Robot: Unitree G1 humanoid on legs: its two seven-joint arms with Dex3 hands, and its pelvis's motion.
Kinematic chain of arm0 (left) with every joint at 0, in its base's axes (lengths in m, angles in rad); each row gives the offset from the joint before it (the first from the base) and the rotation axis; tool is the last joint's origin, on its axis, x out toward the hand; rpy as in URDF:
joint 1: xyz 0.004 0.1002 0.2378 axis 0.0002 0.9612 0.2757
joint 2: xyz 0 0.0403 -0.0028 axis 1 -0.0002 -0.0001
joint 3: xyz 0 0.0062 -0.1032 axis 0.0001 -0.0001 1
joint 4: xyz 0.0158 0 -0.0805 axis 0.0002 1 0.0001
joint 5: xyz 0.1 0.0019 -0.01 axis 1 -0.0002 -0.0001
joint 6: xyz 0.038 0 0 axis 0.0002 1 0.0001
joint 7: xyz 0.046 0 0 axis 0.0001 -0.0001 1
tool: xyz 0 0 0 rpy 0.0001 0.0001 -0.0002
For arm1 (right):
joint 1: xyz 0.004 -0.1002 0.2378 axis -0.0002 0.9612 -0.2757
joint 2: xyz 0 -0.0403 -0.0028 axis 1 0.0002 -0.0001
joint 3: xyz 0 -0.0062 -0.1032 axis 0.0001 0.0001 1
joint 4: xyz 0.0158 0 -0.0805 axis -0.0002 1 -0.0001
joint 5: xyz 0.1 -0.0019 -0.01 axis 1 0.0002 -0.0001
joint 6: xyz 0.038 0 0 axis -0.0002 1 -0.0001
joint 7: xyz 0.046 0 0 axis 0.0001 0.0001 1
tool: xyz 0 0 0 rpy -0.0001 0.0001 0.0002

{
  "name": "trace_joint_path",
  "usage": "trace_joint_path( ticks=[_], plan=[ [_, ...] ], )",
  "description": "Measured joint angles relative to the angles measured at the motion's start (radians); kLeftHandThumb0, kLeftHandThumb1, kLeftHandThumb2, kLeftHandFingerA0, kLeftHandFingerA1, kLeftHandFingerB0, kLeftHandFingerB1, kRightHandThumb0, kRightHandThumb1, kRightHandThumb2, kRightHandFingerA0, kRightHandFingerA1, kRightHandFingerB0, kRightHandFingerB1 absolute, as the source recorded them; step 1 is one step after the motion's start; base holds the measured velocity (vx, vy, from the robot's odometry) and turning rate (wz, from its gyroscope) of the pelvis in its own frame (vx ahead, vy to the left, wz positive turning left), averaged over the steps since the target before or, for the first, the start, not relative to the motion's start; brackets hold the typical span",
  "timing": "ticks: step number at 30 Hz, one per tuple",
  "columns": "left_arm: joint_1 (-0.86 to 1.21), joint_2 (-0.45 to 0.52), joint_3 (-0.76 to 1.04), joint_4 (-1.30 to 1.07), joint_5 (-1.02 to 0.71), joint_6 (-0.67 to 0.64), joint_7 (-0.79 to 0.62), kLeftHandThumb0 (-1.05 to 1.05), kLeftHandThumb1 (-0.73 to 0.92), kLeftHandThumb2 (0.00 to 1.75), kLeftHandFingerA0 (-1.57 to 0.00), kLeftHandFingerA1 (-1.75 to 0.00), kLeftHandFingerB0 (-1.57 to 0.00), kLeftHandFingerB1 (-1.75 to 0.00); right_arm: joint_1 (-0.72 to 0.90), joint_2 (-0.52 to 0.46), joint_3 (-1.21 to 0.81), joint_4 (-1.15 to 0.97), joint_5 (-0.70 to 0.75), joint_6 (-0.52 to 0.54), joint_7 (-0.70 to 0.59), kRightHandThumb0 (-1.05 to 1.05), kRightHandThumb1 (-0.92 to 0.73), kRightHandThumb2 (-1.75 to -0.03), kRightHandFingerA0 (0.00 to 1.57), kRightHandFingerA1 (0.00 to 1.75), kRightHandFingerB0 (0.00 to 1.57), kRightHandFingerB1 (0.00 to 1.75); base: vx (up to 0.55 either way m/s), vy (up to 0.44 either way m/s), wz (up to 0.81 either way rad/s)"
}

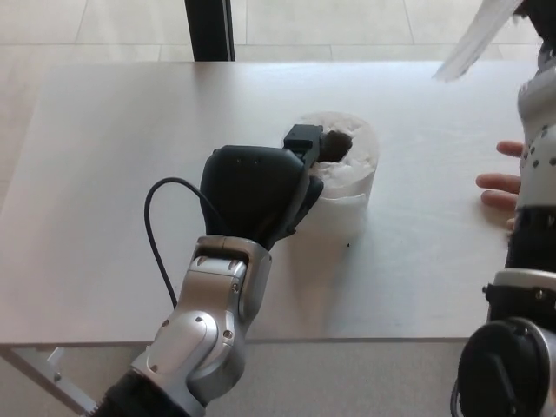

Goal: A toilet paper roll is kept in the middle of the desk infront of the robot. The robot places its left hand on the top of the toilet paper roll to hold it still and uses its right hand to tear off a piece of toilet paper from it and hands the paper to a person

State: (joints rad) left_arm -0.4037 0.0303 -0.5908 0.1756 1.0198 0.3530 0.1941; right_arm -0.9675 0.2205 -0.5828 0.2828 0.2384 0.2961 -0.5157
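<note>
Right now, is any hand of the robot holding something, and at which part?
The left hand grips the top rim of the white toilet paper roll. A torn white paper strip hangs at the upper right; the right hand is out of view.

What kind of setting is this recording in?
Probably an indoor lab or office: a plain pale desk on a tiled floor, a dark post behind it, and one toilet paper roll.
</note>
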Motion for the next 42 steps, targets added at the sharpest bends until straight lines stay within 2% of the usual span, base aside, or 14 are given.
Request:
trace_joint_path(
  ticks=[3,9,10,16,17,18,20,27,28,30,32,33,35,42],
  plan=[
    [0.014,0.004,-0.001,0.000,0.001,0.000,0.004,-0.41,0.64,0.78,-0.98,-1.59,-0.74,-0.91,-0.078,0.005,-0.036,0.025,0.036,0.000,-0.037,-0.30,-0.60,-1.04,1.01,1.75,0.82,1.57,0.00,0.000,0.00],
    [0.032,0.018,-0.002,-0.016,0.001,0.000,0.012,-0.43,0.73,0.74,-0.94,-1.56,-0.64,-0.66,-0.123,-0.082,0.006,0.049,0.062,0.024,-0.031,-0.23,-0.40,-1.21,1.01,1.75,0.70,1.67,0.00,0.000,0.01],
    [0.033,0.021,-0.001,-0.019,0.002,0.000,0.012,-0.43,0.72,0.74,-0.94,-1.51,-0.59,-0.61,-0.109,-0.114,0.034,0.053,0.051,0.025,-0.018,-0.33,-0.39,-1.16,1.28,1.44,1.04,1.29,0.00,0.000,0.00],
    [0.032,0.028,0.004,-0.041,0.002,0.000,0.014,-0.44,0.74,0.73,-0.90,-1.54,-0.65,-0.66,-0.012,-0.299,0.191,0.070,-0.018,0.020,0.046,-0.18,-0.44,-1.13,0.90,1.75,0.79,1.48,0.00,0.000,0.00],
    [0.032,0.030,0.004,-0.044,0.002,0.000,0.014,-0.44,0.74,0.73,-0.92,-1.54,-0.62,-0.62,0.008,-0.337,0.223,0.071,-0.035,0.020,0.054,-0.17,-0.48,-1.08,0.84,1.69,0.81,1.28,0.00,0.000,0.00],
    [0.032,0.031,0.004,-0.047,0.001,0.000,0.014,-0.44,0.73,0.74,-0.92,-1.52,-0.69,-0.71,0.024,-0.366,0.247,0.073,-0.048,0.019,0.060,-0.19,-0.47,-1.10,1.15,1.33,0.92,1.14,0.00,0.000,0.00],
    [0.033,0.035,0.004,-0.050,0.001,0.000,0.014,-0.43,0.74,0.69,-0.95,-1.47,-0.58,-0.54,0.060,-0.432,0.303,0.079,-0.080,0.016,0.074,-0.17,-0.59,-0.90,0.86,1.73,0.73,1.45,0.00,0.000,0.00],
    [0.039,0.044,0.005,-0.058,-0.002,0.000,0.014,-0.43,0.73,0.69,-0.92,-1.37,-0.54,-0.51,0.156,-0.612,0.462,0.108,-0.171,0.006,0.108,-0.16,-0.57,-0.87,0.86,1.72,0.74,1.49,0.00,0.000,0.00],
    [0.040,0.045,0.005,-0.060,-0.002,0.000,0.013,-0.42,0.72,0.69,-0.94,-1.43,-0.55,-0.49,0.170,-0.636,0.486,0.111,-0.185,0.004,0.113,-0.14,-0.58,-0.81,0.85,1.71,0.71,1.45,0.00,0.000,0.00],
    [0.043,0.047,0.006,-0.062,-0.002,0.000,0.013,-0.43,0.72,0.71,-0.96,-1.49,-0.55,-0.50,0.193,-0.678,0.532,0.116,-0.208,0.000,0.121,-0.27,-0.67,-0.61,0.91,1.41,0.86,0.77,0.00,0.000,0.00],
    [0.045,0.047,0.006,-0.065,-0.002,0.000,0.013,-0.42,0.71,0.71,-0.96,-1.48,-0.54,-0.50,0.216,-0.716,0.580,0.122,-0.234,-0.002,0.129,-0.31,-0.67,-0.61,0.91,1.34,0.84,0.68,0.00,0.000,0.00],
    [0.046,0.047,0.006,-0.066,-0.002,0.000,0.013,-0.40,0.67,0.77,-0.98,-1.52,-0.53,-0.54,0.225,-0.730,0.603,0.126,-0.246,-0.002,0.132,-0.27,-0.67,-0.64,0.82,1.60,0.73,1.16,0.00,0.000,0.00],
    [0.047,0.047,0.006,-0.068,-0.003,0.000,0.013,-0.40,0.69,0.73,-0.99,-1.49,-0.55,-0.51,0.238,-0.757,0.653,0.139,-0.272,-0.002,0.137,-0.28,-0.68,-0.61,0.85,1.72,0.65,1.43,0.00,0.000,0.00],
    [0.050,0.048,0.008,-0.071,-0.003,0.000,0.014,-0.42,0.73,0.68,-0.92,-1.26,-0.59,-0.59,0.263,-0.823,0.813,0.200,-0.354,-0.002,0.148,-0.27,-0.61,-0.60,0.79,1.62,0.70,1.24,0.00,0.000,0.00]
  ],
)
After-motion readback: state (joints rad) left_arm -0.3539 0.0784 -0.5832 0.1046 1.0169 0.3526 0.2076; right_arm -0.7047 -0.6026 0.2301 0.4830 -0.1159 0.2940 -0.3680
